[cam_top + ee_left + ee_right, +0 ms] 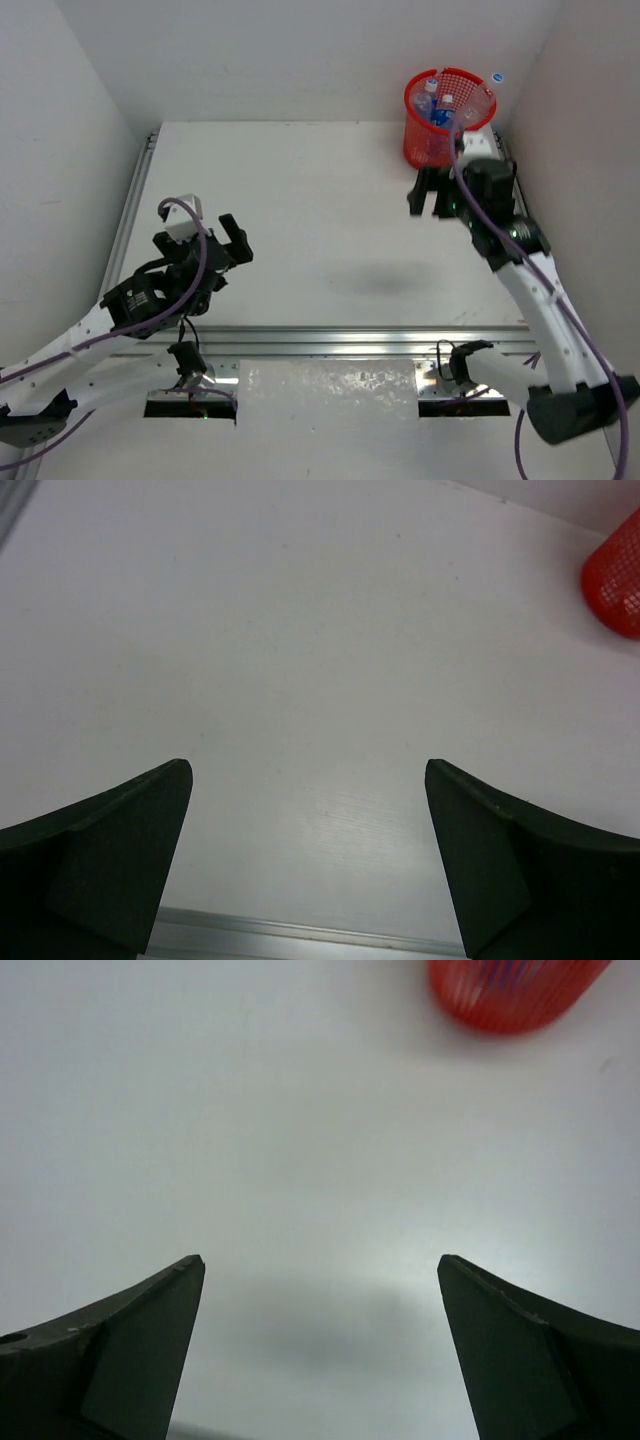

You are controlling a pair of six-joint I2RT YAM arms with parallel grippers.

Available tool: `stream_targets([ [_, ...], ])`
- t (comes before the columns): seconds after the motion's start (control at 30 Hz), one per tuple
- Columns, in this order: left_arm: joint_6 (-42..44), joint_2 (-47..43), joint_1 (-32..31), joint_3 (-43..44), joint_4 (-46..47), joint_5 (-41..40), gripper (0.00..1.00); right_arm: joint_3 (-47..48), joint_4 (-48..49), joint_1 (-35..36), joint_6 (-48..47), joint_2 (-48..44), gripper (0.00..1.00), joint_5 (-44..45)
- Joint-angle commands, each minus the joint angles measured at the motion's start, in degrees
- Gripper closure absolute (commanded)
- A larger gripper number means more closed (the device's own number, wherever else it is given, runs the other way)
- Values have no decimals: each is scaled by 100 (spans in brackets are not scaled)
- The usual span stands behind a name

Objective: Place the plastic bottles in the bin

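The red mesh bin (pixel 436 140) stands at the table's far right corner. Plastic bottles with blue labels (pixel 440 112) and white caps show inside it. No bottle lies on the table. My right gripper (pixel 428 195) is open and empty, raised just in front of the bin; its wrist view shows bare table between the fingers (pixel 320 1290) and the bin's base (pixel 510 990) at the top edge. My left gripper (pixel 237 243) is open and empty over the near left of the table; its wrist view (pixel 308 780) shows bare table and the bin (pixel 615 575) at far right.
White walls close in the table on the left, back and right. A metal rail (pixel 330 340) runs along the near edge and another along the left side (pixel 130 215). A small blue and white bottle top sticks up out of the bin at its right rim.
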Motion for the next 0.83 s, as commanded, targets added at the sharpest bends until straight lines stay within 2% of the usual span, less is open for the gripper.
stream_targets([
  [0.0, 769, 50, 45, 22, 185, -727, 0, -1154, -198, 85, 389, -1283, 1, -1030],
  [0.07, 667, -2, 71, -102, 282, -773, 0, -1332, -786, 94, 283, -1829, 1, -908],
  [0.17, 498, -247, 351, -304, 449, -308, 0, -1465, -1490, 94, 116, -2288, 1, -681],
  [0.23, 576, -423, 1150, -638, 817, 630, 0, -1631, -1730, 112, 195, -2763, 1, -600],
  [0.27, 934, -624, 1405, -787, 1262, 1330, 0, -1736, -1826, 94, 239, -2956, 1, -687],
  [0.3, 1138, -704, 1808, -1023, 1458, 1581, 0, -1746, -1888, 94, 274, -3297, 1, -723],
  [0.33, 1261, -731, 1925, -1052, 1538, 1714, 0, -1764, -1941, 103, 361, -3466, 1, -697],
  [0.47, 1254, -670, 2014, -885, 1302, 1530, 0, -2027, -1976, 94, 406, -4082, 1, -600],
  [0.6, 1210, -880, 2014, -946, 1302, 1539, 0, -1957, -2222, 94, 371, -4048, 1, -249],
  [0.8, 1333, -1040, 2014, -1034, 1469, 1662, 0, -2019, -2249, 94, 371, -4030, 1, -381],
])
